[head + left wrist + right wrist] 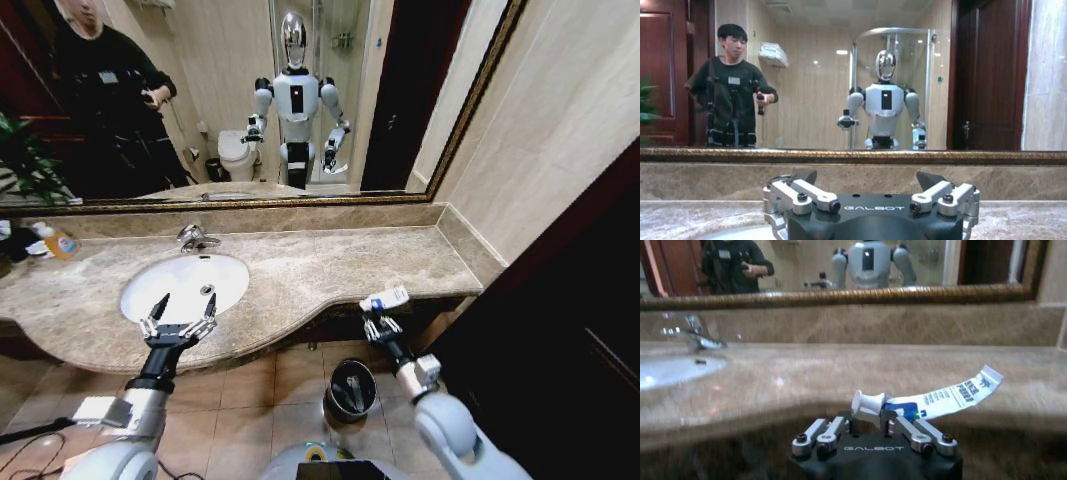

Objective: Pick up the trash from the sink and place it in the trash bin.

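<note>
White tube (pixel 940 399) is clamped by your right gripper (pixel 381 322); carry it above the black trash bin (pixel 352 388) before releasing. Left gripper (pixel 178 322) hovers spread over the sink (pixel 140 290).

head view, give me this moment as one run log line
right hand: shut on white tube, off counter front, above trash bin | left hand: open, over sink front rim | sink: no trash visible

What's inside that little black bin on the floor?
The trash bin stands on the tiled floor below the counter edge. A few pale stick-like items lie inside it; what they are is too small to tell. The right gripper, above it, holds a white tube.
</note>
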Tool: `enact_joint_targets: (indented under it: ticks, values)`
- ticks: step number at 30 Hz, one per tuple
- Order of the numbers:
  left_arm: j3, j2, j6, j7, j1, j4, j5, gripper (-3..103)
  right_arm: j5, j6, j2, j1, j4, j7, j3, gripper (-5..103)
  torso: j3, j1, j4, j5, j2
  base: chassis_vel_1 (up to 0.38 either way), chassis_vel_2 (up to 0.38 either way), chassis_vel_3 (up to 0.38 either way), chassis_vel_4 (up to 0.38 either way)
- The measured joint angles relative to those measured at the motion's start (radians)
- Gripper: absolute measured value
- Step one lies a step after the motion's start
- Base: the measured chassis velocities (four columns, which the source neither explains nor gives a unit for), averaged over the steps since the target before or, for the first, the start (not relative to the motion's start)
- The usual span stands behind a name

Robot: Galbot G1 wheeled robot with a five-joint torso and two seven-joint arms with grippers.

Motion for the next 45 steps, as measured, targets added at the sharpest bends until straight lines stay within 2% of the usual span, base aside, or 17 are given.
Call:
enact_joint_targets:
  ticks: [2, 7, 13, 19, 25, 26, 34, 45]
  values:
    - [0.000, 0.000, 0.000, 0.000, 0.000, 0.000, 0.000, 100, -0.012, 0.016, 0.013, -0.011, -0.016, -0.010, 0.005, 25, 0.000, 0.000, 0.0000, -0.0001, 0.000, 0.000, 0.000, 0.000, 0.000]
    - [0.000, 0.000, 0.000, 0.000, 0.000, 0.000, 0.000, 100, -0.089, 0.086, 0.099, 0.003, -0.145, -0.046, -0.011, 25, 0.000, 0.000, 0.0000, 0.0000, 0.000, 0.000, 0.000, 0.000, 0.000]
    - [0.000, 0.000, 0.000, 0.000, 0.000, 0.000, 0.000, 100, -0.115, 0.056, 0.147, 0.077, -0.252, -0.053, -0.060, 25, 0.000, 0.000, 0.0001, 0.0000, 0.000, 0.000, 0.000, 0.000, 0.000]
    - [0.000, 0.000, 0.000, 0.000, 0.000, 0.000, 0.000, 100, -0.150, 0.030, 0.206, 0.205, -0.454, -0.068, -0.079, 25, 0.000, 0.000, 0.0002, -0.0001, 0.000, 0.000, 0.000, 0.000, 0.000]
    - [0.000, 0.000, 0.000, 0.000, 0.000, 0.000, 0.000, 100, -0.159, 0.042, 0.236, 0.260, -0.604, -0.096, -0.074, 25, 0.000, 0.000, 0.0001, 0.0000, 0.000, 0.000, 0.000, 0.000, 0.000]
    - [0.000, 0.000, 0.000, 0.000, 0.000, 0.000, 0.000, 100, -0.165, 0.059, 0.249, 0.286, -0.677, -0.105, -0.073, 25, 0.000, 0.000, 0.0001, 0.0000, 0.000, 0.000, 0.000, 0.000, 0.000]
    - [0.000, 0.000, 0.000, 0.000, 0.000, 0.000, 0.000, 100, -0.177, 0.113, 0.283, 0.377, -0.887, -0.117, -0.073, 25, 0.000, 0.000, 0.0001, 0.0000, 0.000, 0.000, 0.000, 0.000, 0.000]
    - [0.000, 0.000, 0.000, 0.000, 0.000, 0.000, 0.000, 100, -0.176, 0.166, 0.288, 0.478, -1.116, -0.117, -0.071, 25, 0.000, 0.000, 0.0001, 0.0000, 0.000, 0.000, 0.000, 0.000, 0.000]
